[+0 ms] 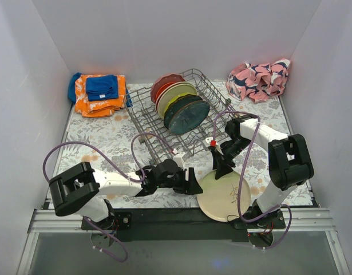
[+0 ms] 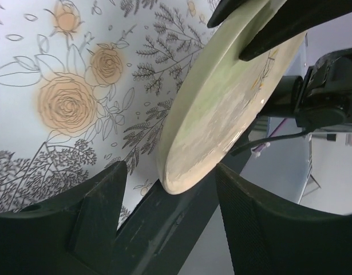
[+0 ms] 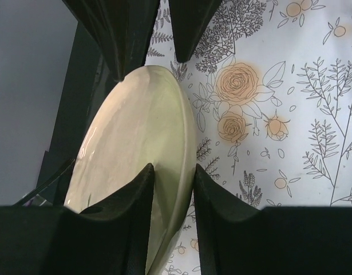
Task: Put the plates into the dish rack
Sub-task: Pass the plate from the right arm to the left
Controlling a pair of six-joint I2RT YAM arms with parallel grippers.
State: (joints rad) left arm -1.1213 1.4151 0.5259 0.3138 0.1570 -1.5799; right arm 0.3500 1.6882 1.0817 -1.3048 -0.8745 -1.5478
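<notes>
At the far left lie folded orange and blue cloths (image 1: 98, 94), well apart from the work. Nearer, the left gripper (image 1: 193, 182) sits low over the table with its jaws spread; in its wrist view the rim of the cream round plate (image 1: 221, 197) stands in the gap between the two fingers, and neither finger is clearly pressing on it.

In the middle stands the grey wire dish rack (image 1: 146, 127). It already carries a row of plates (image 1: 178, 103) on edge among its tines: dark red, cream, yellow-green and teal ones, though the exact count is hard to read where they overlap. Much of the rack is bare.

The cream round plate is the only one seen outside the rack. It sits at the near edge of the table, just right of centre, tilted up off the cover. The right gripper (image 1: 224, 171) is clamped on its far rim, one finger on each face. Most of the loading therefore looks done, with this plate left to carry over and slot in.

At the far right a crumpled pink patterned cloth (image 1: 258, 80) lies in the corner.

A floral-printed sheet (image 1: 113, 137) covers the table, plain pale walls (image 1: 27, 86) enclose it on three sides, and a black rail (image 1: 164, 220) runs along the front.
</notes>
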